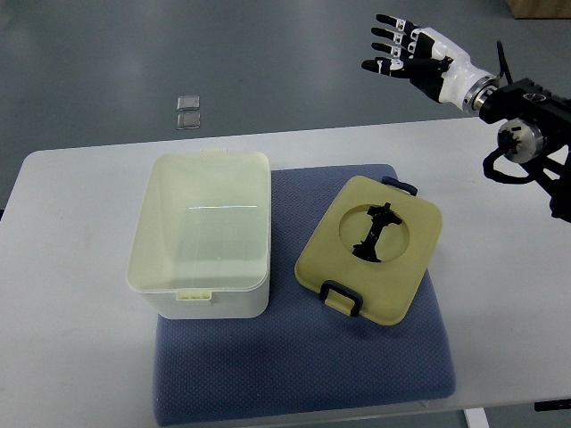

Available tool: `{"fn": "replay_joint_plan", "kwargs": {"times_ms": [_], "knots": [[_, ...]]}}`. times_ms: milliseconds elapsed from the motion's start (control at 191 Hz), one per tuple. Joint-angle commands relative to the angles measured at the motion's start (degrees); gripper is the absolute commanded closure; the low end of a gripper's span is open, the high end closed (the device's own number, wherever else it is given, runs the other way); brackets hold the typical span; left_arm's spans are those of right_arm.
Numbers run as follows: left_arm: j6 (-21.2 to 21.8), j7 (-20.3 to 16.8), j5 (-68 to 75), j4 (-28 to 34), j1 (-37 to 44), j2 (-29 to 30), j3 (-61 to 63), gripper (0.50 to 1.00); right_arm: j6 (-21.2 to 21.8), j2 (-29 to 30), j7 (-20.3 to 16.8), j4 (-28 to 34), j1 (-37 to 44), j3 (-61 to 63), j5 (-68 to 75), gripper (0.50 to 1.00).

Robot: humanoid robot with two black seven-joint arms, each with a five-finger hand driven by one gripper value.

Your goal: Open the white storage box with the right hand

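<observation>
Right hand (403,51) hovers spread and empty past the table's (500,178) far edge; the open white storage box (201,234) sits well down-left of it

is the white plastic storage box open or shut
Open: the white plastic storage box has no lid on; its yellowish lid lies beside it on the blue mat.

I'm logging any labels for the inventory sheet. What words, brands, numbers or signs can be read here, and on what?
None: no readable text shows.
Open white plastic storage box: no print.
Yellowish lid with black latches on the blue mat: no lettering.
Two small clear squares on the floor: too small to tell.
Right hand: no markings legible.
</observation>
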Motion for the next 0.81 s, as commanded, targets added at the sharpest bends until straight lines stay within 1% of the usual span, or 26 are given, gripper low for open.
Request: {"fn": "replay_joint_plan", "kwargs": {"times_ms": [0,89,199,393,807], "knots": [[0.0,0.0,0.0,0.0,0.0,0.0,0.0,0.5,0.0,2.4,-3.1,-1.1,-2.1,0.4,7.4,0.572],[0.0,0.0,0.0,0.0,0.0,0.0,0.0,0.5,0.0,3.5,-5.2,-1.8,-3.7,0.5,13.8,0.572],[0.1,0.0,0.0,0.0,0.0,0.0,0.0,0.5,0.0,4.0,-6.2,-1.8,-4.9,0.4,18.3,0.572],[0.0,0.0,0.0,0.0,0.0,0.0,0.0,0.5,-0.2,4.3,-5.5,-1.7,-5.7,0.4,17.8,0.568],[0.0,0.0,0.0,0.0,0.0,0.0,0.0,0.5,-0.1,4.2,-5.4,-1.4,-6.9,0.6,18.4,0.568]]}}
